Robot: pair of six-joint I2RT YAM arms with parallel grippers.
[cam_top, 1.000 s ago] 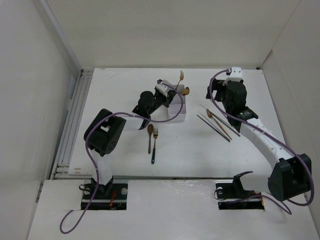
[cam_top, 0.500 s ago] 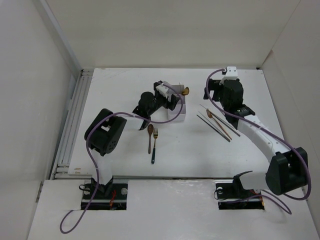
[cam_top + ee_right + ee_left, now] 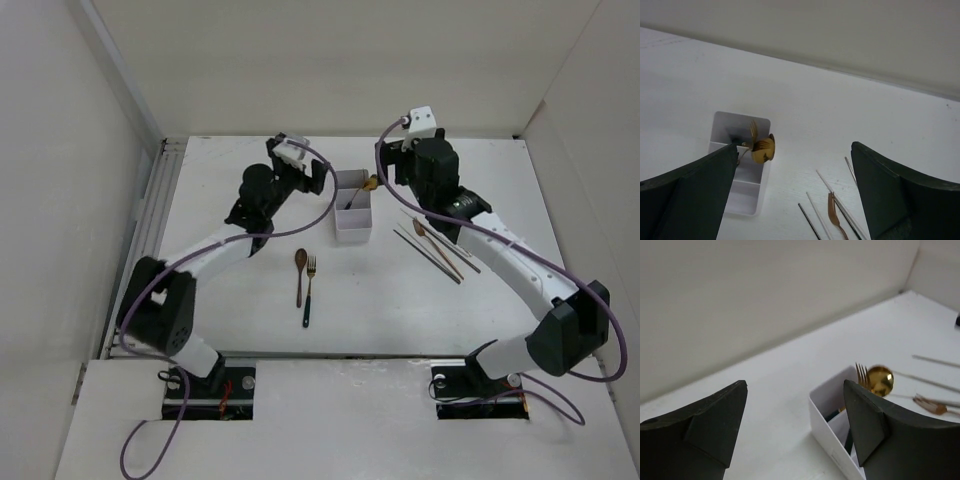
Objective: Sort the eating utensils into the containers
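The white box sits a little above the middle of the top view, its 3 compartments in a row running up the frame. In the compartments at its upper end and middle a gold-headed spoon and a gold fork lean together, their heads poking over the rim toward the right. Lower in the frame, on the white table, a brown-headed spoon and a dark-handled fork lie side by side, apart from the box. To the right of the box several chopsticks lie slanted in a loose bundle (1 small copper-headed utensil lies among them; spoon or fork, I cannot tell). The left gripper hangs to the upper left of the box, fingers spread and empty. The right gripper hangs to its upper right, fingers spread wide with nothing between them. A purple cable from the left arm loops just beside the box's left wall in the top view.
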